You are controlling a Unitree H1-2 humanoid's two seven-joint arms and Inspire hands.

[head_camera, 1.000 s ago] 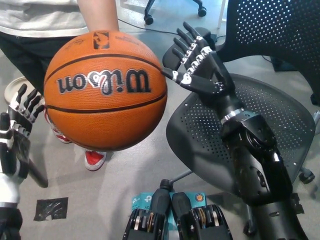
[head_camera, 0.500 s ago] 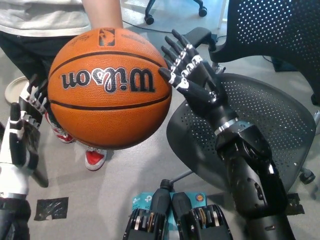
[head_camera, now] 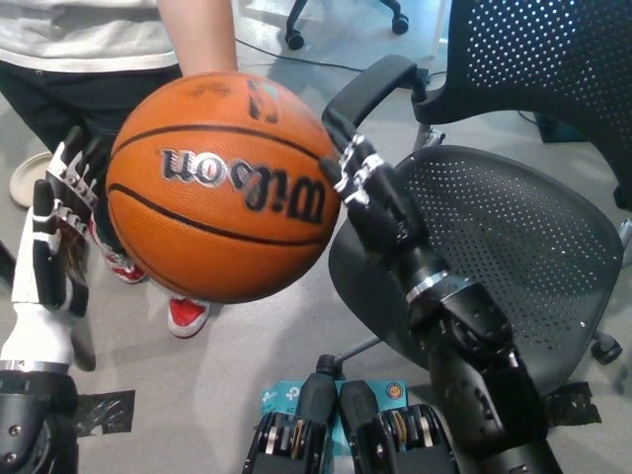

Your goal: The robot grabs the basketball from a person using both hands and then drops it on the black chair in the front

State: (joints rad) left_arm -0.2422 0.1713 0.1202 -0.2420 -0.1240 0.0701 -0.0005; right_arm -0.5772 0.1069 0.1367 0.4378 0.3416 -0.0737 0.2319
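Fingers of the right hand [head_camera: 373,202] are now pressed flat against the basketball [head_camera: 222,186], where a second ago a gap was seen. The left hand [head_camera: 57,247], fingers spread, has come close to the opposite side; contact cannot be told. The ball, between both hands, is still supported by a person's arm [head_camera: 197,35]. The grab is judged nearly made. The black chair [head_camera: 523,247] waits behind the right hand.

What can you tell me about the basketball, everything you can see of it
The basketball is orange with a pebbled, rubbery-looking skin, black seams and a Wilson logo that reads upside down and tilted. It is off the ground, left of the black chair. A person's arm reaches it from above. The black right hand presses its right side; the white left hand is at its left edge, contact unclear.
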